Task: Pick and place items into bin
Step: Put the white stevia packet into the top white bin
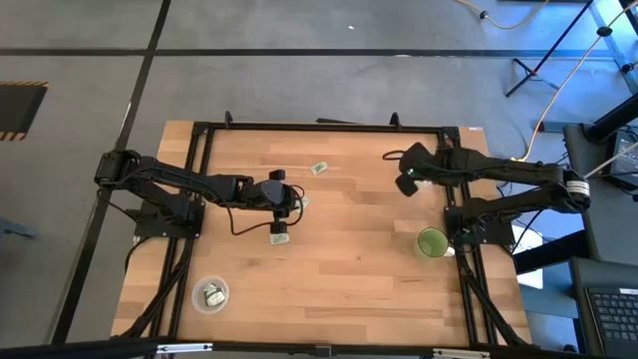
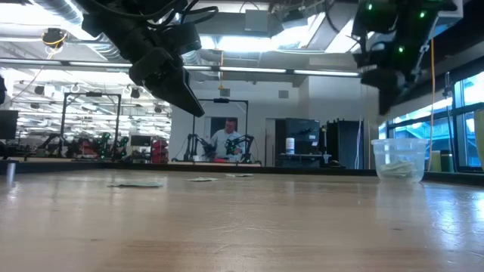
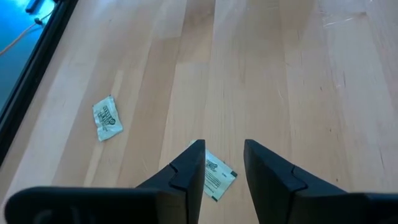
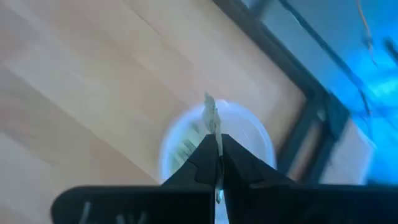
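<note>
Left gripper hangs over the middle-left of the table, fingers spread. A white packet lies flat on the wood directly beneath the gap between the fingers, not touched so far as the wrist view shows. A second packet lies well apart from it, nearer the table's dark frame edge.

Right gripper is raised near the table's far right side, fingers pressed together on a thin pale packet that stands edge-on above the fingertips. In the right wrist view a clear round cup with packets inside lies below and behind this held packet; the picture is blurred, so whether the packet is above the rim is uncertain.

Another clear cup holding packets stands near the front left corner. The centre and front of the table are open wood.
</note>
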You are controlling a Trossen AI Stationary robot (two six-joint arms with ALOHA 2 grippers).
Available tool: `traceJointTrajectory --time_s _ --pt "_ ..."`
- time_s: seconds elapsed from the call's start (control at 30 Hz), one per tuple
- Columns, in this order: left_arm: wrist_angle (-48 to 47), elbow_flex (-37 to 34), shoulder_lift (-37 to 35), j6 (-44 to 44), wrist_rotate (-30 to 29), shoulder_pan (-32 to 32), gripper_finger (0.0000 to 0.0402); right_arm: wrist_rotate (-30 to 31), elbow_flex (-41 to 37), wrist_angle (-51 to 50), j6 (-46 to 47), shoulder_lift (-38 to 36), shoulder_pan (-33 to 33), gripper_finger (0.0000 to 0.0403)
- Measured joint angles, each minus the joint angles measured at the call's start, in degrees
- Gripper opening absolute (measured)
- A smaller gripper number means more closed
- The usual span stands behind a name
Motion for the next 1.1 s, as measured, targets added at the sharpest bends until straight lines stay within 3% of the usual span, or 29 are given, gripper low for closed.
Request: traceJointTrajectory --time_s 0.33,0.9,1.1 --pt "0.09 0.00 0.00 0.04 0.15 0.00 0.0106 -2.10 -0.63 -2.07 0.38 5.05 -5.61 0.0009" --pt "0.00 0.00 0.02 0.08 0.19 0.00 0.0106 -3.01 -0.68 -4.22 0.27 16.44 -6.36 0.0011" --pt "-0.02 0.00 0.04 0.08 0.21 0.00 0.0106 -2.99 -0.68 -4.22 0.30 16.74 -6.36 0.0041"
